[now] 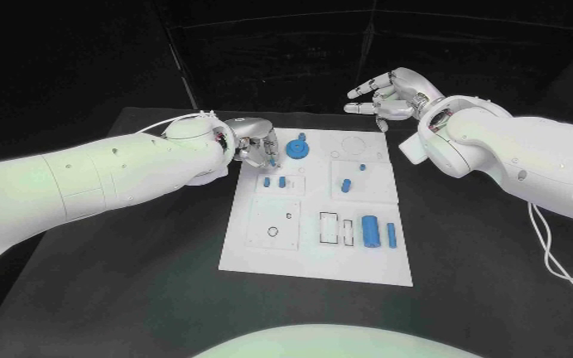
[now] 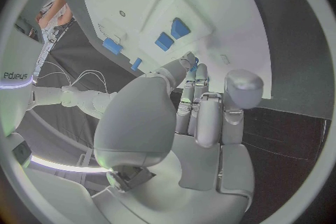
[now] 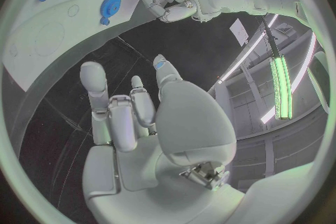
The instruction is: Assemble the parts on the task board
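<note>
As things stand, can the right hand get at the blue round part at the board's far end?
Probably yes: the right hand hangs open beyond the board, with bare space between it and the round part.

both arms are clad in smooth, glossy white shells, rounded and bulging toward the wrists, with small dark screw holes dotting the left forearm. thin white cables loop along the left wrist, and another hangs beside the right arm. the left hand (image 1: pixel 254 147) and right hand (image 1: pixel 388 97) are silver metal with segmented fingers, pale rounded fingertip pads and smooth domed thumb bases.
</note>
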Controlling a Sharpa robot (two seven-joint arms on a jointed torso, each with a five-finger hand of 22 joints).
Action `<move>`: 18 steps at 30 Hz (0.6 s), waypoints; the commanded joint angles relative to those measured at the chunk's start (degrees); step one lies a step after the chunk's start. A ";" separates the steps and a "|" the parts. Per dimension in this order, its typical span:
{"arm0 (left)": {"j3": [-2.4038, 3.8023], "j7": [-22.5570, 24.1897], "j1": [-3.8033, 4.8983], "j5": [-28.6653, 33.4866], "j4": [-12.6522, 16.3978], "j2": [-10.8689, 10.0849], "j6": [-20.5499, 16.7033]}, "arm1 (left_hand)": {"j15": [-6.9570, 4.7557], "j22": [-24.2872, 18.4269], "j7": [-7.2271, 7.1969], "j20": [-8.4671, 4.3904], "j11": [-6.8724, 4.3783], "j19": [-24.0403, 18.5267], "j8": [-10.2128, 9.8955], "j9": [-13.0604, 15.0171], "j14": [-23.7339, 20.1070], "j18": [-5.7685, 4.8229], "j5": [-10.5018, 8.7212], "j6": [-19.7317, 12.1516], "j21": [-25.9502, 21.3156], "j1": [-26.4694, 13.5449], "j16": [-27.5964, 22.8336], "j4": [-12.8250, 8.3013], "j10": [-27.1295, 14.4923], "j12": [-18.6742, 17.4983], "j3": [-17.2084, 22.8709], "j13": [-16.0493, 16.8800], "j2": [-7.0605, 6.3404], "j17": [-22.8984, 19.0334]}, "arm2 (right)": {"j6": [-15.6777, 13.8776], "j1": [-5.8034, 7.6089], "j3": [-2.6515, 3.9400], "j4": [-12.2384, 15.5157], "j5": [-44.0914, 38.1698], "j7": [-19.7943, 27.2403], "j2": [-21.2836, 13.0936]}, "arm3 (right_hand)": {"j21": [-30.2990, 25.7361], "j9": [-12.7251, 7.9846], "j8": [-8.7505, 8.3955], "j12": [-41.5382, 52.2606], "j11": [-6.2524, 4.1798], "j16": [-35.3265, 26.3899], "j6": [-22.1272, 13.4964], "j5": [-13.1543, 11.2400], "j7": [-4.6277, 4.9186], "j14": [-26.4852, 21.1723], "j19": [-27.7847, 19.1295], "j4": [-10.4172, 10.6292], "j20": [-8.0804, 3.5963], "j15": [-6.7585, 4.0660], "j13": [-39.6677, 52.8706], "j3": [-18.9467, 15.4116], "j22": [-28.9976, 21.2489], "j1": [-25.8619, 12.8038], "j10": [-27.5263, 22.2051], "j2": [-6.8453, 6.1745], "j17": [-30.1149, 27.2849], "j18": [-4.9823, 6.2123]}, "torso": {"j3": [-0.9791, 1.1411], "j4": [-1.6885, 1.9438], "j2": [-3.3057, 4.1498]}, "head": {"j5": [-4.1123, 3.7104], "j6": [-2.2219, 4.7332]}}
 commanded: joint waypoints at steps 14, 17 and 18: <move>0.04 -0.48 0.05 0.87 -0.46 0.84 0.63 | -0.45 0.07 -0.04 -0.08 -0.06 0.27 -0.10 0.08 2.17 -1.00 -0.05 0.41 0.22 -0.97 0.24 0.04 0.53 -0.35 0.27 0.04 -0.05 -0.20 | 0.20 0.09 0.04 0.04 -0.09 0.59 0.02 | -0.33 -0.07 0.37 0.26 -0.06 -0.17 -0.25 0.11 -0.19 3.14 0.36 -0.04 -0.24 -0.47 0.06 -0.38 0.06 -0.14 0.14 0.52 0.59 0.82 | 0.06 -0.11 0.02 | 0.08 -0.26; 0.04 -0.48 0.05 0.87 -0.50 1.00 0.48 | -0.45 0.07 -0.04 -0.08 -0.06 0.27 -0.10 0.08 2.17 -1.00 -0.05 0.41 0.22 -0.97 0.24 0.04 0.53 -0.35 0.27 0.04 -0.05 -0.20 | 0.20 0.09 0.04 0.06 -0.09 0.59 0.03 | -0.33 -0.07 0.37 0.26 -0.06 -0.17 -0.25 0.11 -0.19 3.14 0.36 -0.04 -0.24 -0.47 0.06 -0.38 0.06 -0.14 0.14 0.52 0.59 0.82 | 0.03 -0.12 0.02 | 0.06 -0.23; 0.04 -0.49 0.04 0.87 -0.55 1.07 0.43 | -0.45 0.07 -0.04 -0.08 -0.06 0.27 -0.10 0.08 2.17 -1.00 -0.05 0.41 0.22 -0.97 0.24 0.04 0.53 -0.35 0.27 0.04 -0.05 -0.20 | 0.20 0.09 0.04 0.05 -0.09 0.59 0.03 | -0.33 -0.07 0.37 0.26 -0.06 -0.17 -0.25 0.11 -0.19 3.14 0.36 -0.04 -0.24 -0.47 0.06 -0.38 0.06 -0.14 0.14 0.52 0.59 0.82 | 0.01 -0.12 0.00 | 0.04 -0.24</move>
